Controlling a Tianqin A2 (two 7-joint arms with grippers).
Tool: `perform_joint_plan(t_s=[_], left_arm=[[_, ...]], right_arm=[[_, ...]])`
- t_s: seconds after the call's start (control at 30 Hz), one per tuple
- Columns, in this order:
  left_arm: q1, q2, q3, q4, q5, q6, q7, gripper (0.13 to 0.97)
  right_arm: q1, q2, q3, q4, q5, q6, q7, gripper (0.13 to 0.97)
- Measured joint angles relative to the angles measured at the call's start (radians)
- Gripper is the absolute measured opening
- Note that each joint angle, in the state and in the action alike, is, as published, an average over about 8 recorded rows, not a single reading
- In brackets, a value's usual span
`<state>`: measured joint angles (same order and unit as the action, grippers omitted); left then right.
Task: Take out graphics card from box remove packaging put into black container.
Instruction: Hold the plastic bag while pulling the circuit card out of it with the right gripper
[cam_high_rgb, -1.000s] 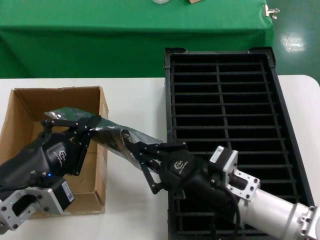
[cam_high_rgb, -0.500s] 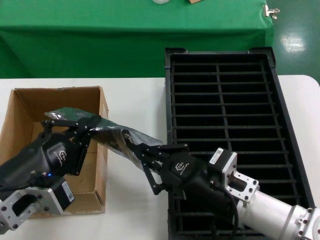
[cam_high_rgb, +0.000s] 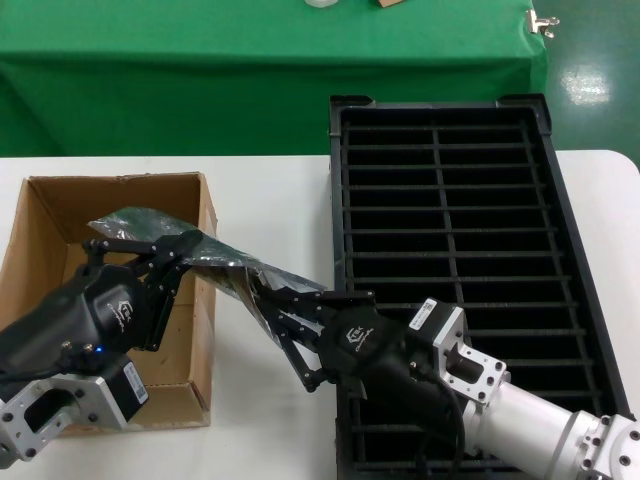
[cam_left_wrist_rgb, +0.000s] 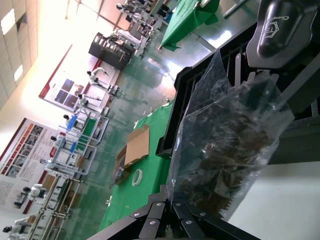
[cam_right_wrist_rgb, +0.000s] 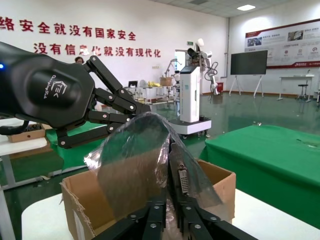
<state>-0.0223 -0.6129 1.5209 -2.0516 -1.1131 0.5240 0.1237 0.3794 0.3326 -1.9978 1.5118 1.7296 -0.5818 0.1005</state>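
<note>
Left tool (cam_high_rgb: 150, 262) and right tool (cam_high_rgb: 268, 305) each clenched one end of the bagged graphics card (cam_high_rgb: 215, 268), suspended over the box (cam_high_rgb: 40, 215) edge.

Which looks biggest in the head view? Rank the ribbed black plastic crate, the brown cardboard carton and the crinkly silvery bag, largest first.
1. Black slotted crate, clearly largest.
2. Brown cardboard carton, partly hidden by the left gripper.
3. Silvery anti-static bag, smallest, held up between the left gripper and the right gripper, so nearer the camera and perhaps flattered.
</note>
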Motion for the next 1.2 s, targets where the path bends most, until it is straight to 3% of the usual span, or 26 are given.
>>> perform_joint_plan(t_s=[0.23, 0.5, 0.63, 0.9, 1.2], left_arm=[[0.0, 0.0, 0.0, 0.0, 0.0, 0.0, 0.0, 0.139], [0.0, 0.0, 0.0, 0.0, 0.0, 0.0, 0.0, 0.139], [0.0, 0.0, 0.0, 0.0, 0.0, 0.0, 0.0, 0.139], [0.0, 0.0, 0.0, 0.0, 0.0, 0.0, 0.0, 0.139], [0.0, 0.0, 0.0, 0.0, 0.0, 0.0, 0.0, 0.139]], right_arm=[[0.005, -0.009, 0.001, -0.008, 0.004, -0.001, -0.009, 0.207], [0.01, -0.017, 0.006, -0.013, 0.008, 0.003, -0.012, 0.337], [0.008, -0.014, 0.009, -0.009, 0.01, 0.005, -0.008, 0.337], [0.001, -0.007, 0.018, 0.0, 0.015, 0.008, -0.007, 0.496], [0.012, -0.018, 0.017, -0.02, 0.021, 0.001, -0.02, 0.452]])
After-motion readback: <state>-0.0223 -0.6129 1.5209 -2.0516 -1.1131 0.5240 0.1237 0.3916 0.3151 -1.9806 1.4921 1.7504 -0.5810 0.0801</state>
